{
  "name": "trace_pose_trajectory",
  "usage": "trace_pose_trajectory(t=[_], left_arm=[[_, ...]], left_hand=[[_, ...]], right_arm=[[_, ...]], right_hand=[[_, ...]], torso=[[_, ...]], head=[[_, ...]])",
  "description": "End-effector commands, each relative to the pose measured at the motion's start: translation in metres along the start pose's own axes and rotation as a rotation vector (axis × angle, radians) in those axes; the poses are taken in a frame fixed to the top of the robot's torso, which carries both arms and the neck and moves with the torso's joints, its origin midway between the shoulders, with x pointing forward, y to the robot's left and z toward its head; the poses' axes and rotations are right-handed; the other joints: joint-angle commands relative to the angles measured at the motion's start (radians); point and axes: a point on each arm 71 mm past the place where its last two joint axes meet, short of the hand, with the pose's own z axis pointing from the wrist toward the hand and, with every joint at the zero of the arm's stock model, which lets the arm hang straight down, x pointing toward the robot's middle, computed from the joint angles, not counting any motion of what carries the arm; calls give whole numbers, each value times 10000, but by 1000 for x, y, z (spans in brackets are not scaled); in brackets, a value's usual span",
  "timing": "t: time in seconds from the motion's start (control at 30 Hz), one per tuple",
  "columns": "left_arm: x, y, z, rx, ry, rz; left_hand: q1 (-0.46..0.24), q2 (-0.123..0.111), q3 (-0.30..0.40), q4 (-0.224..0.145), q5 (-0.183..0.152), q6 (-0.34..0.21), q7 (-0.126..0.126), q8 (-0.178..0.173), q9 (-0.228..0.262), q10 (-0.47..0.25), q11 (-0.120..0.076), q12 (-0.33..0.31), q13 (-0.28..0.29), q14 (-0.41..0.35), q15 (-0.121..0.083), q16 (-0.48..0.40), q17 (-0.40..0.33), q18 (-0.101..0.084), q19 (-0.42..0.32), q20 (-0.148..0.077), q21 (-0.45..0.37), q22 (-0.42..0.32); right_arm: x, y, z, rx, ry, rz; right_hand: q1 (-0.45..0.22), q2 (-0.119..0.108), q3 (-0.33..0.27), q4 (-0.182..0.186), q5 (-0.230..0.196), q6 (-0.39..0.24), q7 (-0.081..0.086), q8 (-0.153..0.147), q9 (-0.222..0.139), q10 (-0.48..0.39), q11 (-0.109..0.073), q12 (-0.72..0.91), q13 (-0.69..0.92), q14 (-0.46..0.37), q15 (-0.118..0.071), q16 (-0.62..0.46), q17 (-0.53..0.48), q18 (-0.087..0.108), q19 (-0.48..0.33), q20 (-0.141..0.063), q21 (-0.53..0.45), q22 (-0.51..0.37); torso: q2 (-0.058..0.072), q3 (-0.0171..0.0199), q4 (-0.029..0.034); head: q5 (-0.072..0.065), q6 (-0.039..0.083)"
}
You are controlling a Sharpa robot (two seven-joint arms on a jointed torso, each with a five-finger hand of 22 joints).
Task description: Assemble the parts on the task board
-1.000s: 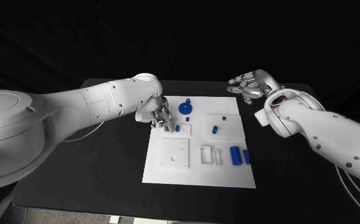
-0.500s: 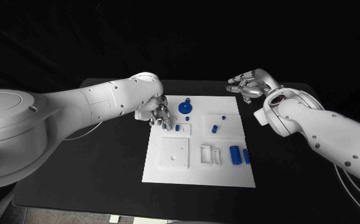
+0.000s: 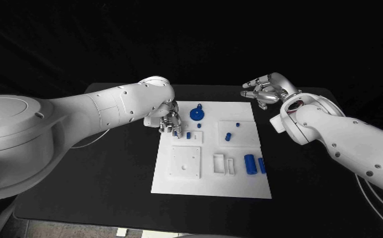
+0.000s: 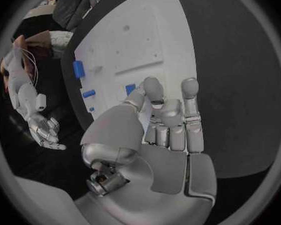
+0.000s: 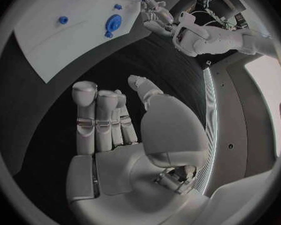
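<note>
At 4 o'clock on the task board (image 3: 184, 185), 2 blue cylinders (image 3: 254, 164) lie loose. Left hand (image 3: 166, 122) hovers at the board's 9 o'clock edge; whether it pinches the small blue peg (image 3: 177, 135) I cannot tell. Likely mid-placement; next: seat the peg. Right hand (image 3: 265, 92), fingers curled, holds nothing, off the far corner at 1 o'clock, clear.

Smooth white arms (image 3: 96, 110), each ending in a silver robot hand (image 3: 265, 92).
</note>
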Motion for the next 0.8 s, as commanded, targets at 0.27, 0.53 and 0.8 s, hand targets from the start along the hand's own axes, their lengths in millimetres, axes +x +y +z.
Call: trace_pose_trajectory(t=[0.27, 0.53, 0.8], left_arm=[[8, -1, 3, 76, 521, 164], [12, -5, 2, 157, 669, 288], [11, -4, 2, 122, 669, 281]], left_hand=[[171, 109, 308, -231, 17, 946, -851, 7, 412, 295, -81, -9, 8, 73, -22, 56, 28, -95, 13, 54, 23, 184], [166, 108, 318, -235, 24, 960, -853, 3, 402, 307, -84, -3, 9, 84, -23, 69, 53, -85, 16, 67, 28, 186], [157, 102, 328, -242, 32, 972, -854, -9, 384, 311, -83, -5, 5, 88, -19, 71, 61, -73, 18, 81, 34, 186]], right_arm=[[1, 1, 0, -71, 122, -36], [2, 1, 0, -68, 120, -35], [2, 1, 0, -69, 123, -35]], right_hand=[[-99, -19, 41, -7, 46, -45, 49, 1, -13, -70, -25, 7, 6, -57, -21, -53, -7, 113, 265, 11, -32, 812], [-99, -19, 41, -7, 46, -45, 49, 1, -13, -70, -25, 7, 6, -57, -21, -53, -7, 113, 265, 11, -32, 812], [-99, -19, 41, -7, 46, -45, 49, 1, -13, -70, -25, 7, 6, -57, -21, -53, -7, 113, 265, 11, -32, 812]], torso=[[-5, 0, 13], [-2, -1, 10], [-6, -1, 9]], head=[[-12, -43], [-5, -51], [5, -48]])
